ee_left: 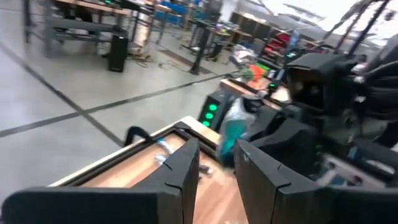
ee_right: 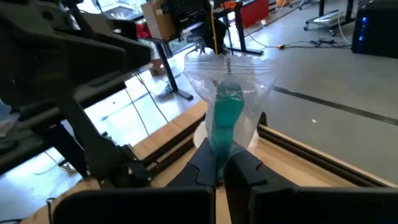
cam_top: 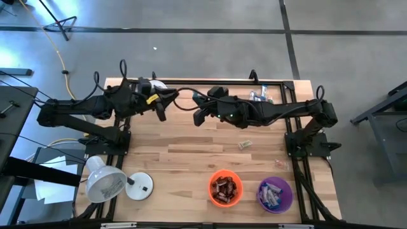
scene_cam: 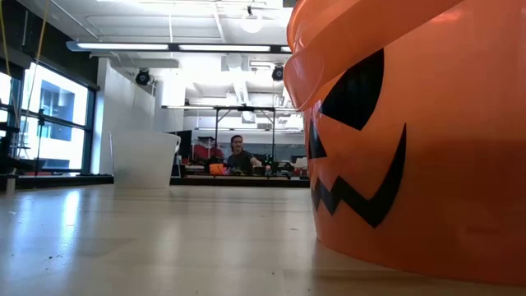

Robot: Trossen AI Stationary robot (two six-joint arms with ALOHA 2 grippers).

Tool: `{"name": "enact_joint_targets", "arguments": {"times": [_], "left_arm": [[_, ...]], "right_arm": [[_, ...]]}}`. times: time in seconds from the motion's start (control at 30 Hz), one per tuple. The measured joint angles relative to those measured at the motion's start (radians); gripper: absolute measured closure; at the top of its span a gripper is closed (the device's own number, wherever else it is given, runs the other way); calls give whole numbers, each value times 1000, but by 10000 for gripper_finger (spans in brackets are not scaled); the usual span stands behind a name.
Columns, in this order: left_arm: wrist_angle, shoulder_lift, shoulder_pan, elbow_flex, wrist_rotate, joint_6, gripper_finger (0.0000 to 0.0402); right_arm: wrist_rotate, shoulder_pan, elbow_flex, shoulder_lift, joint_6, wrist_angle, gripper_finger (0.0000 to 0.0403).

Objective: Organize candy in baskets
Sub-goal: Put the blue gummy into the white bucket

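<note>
My right gripper (cam_top: 199,116) (ee_right: 221,167) hangs over the table's far middle, shut on a clear-wrapped teal candy (ee_right: 225,118). My left gripper (cam_top: 160,109) (ee_left: 217,171) is open just to its left and faces that candy (ee_left: 234,129) without touching it. The white basket (cam_top: 157,84) sits at the far edge, mostly hidden behind the left arm. At the near edge stand the orange basket (cam_top: 225,188), holding dark brown candy, and the purple basket (cam_top: 275,194), holding bluish candy. One loose candy (cam_top: 245,145) lies on the wood, and more candy (cam_top: 261,96) lies at the far edge. My right gripper pinches the end of the candy's clear wrapper (ee_right: 222,154) between its two fingers. The wrapper sticks out beyond the fingertips and flares wide at its free end (ee_right: 227,62), with the teal piece in its middle. It is lifted clear of the table.
A white dome lamp (cam_top: 108,181) lies at the near left corner. In the low view the orange basket (scene_cam: 394,131) fills the right side, and a person (scene_cam: 238,156) sits far back in the room. Bare wood (cam_top: 178,159) lies between the arms and the near baskets.
</note>
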Motion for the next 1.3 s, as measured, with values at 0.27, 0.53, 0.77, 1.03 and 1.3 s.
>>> {"name": "enact_joint_targets", "arguments": {"times": [0.27,0.53,0.77,1.03,1.3], "left_arm": [[63,68,29,0,109,0,313],[111,98,55,0,156,-1,313],[141,138,78,0,195,0,313],[189,172,111,0,230,0,313],[188,170,133,0,245,36,313]], "right_arm": [[-8,0,0,36,-26,74,402],[-25,0,0,40,-45,107,402],[-36,0,0,40,-63,138,402],[-37,0,0,39,-73,137,402],[-33,8,0,39,-123,140,402]]}}
